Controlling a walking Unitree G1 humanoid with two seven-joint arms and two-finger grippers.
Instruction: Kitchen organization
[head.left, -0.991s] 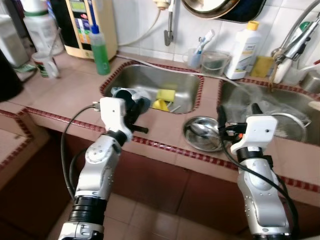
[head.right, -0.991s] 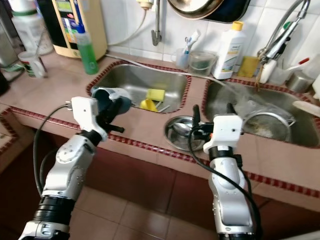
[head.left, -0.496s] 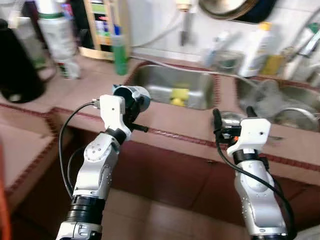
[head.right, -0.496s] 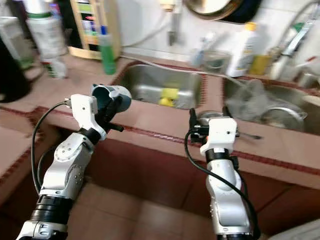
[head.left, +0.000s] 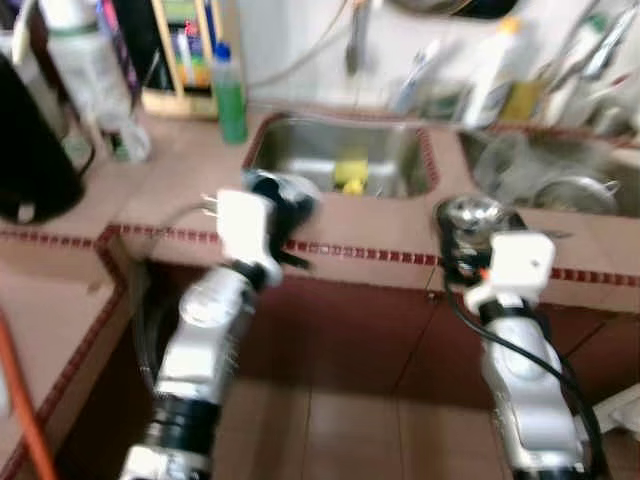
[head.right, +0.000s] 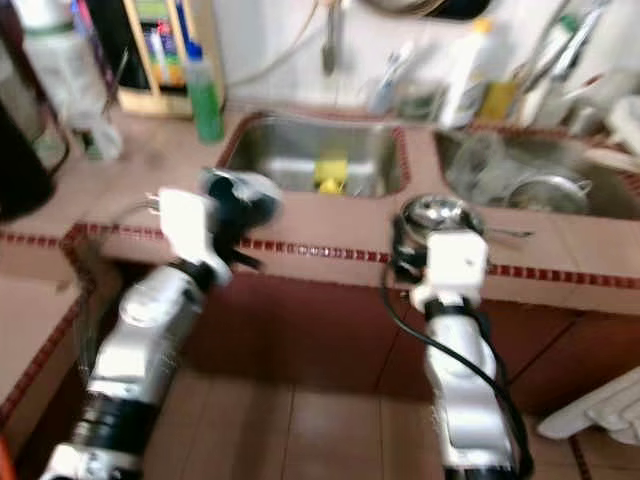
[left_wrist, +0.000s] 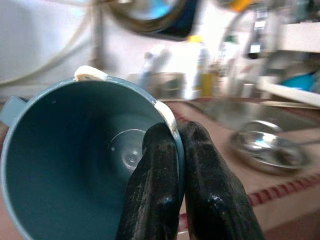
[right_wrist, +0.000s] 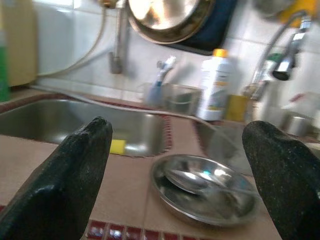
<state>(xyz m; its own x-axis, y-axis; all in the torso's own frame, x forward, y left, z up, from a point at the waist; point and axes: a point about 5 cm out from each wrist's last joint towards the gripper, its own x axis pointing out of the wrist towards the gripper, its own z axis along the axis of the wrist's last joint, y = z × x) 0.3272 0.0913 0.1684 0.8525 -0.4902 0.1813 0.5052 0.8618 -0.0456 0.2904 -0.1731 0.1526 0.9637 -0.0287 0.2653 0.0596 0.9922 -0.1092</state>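
A blue-grey plastic cup (left_wrist: 75, 150) hangs tipped on its side in front of the counter edge, and my left gripper (left_wrist: 178, 131) is shut on its rim, one finger inside and one outside. In the head views the cup (head.left: 283, 190) is at the tiled counter's front, left of the sink (head.left: 345, 150). My right gripper (right_wrist: 177, 125) stands open with nothing in it, just before a steel bowl (right_wrist: 207, 192) holding a spoon. That bowl (head.left: 475, 212) rests on the counter between the two sinks.
A yellow sponge (head.left: 350, 178) lies in the left sink. A green bottle (head.left: 230, 95) and a black kettle (head.left: 35, 150) stand at the left, a white bottle (head.left: 495, 85) at the back. The right sink (head.left: 570, 190) holds a pot. Brown floor tiles (head.left: 350, 430) lie below.
The whole picture has shifted and blurred: the camera has drawn back from the counter, and more floor shows. The cup stays in my left gripper; the right stays open.
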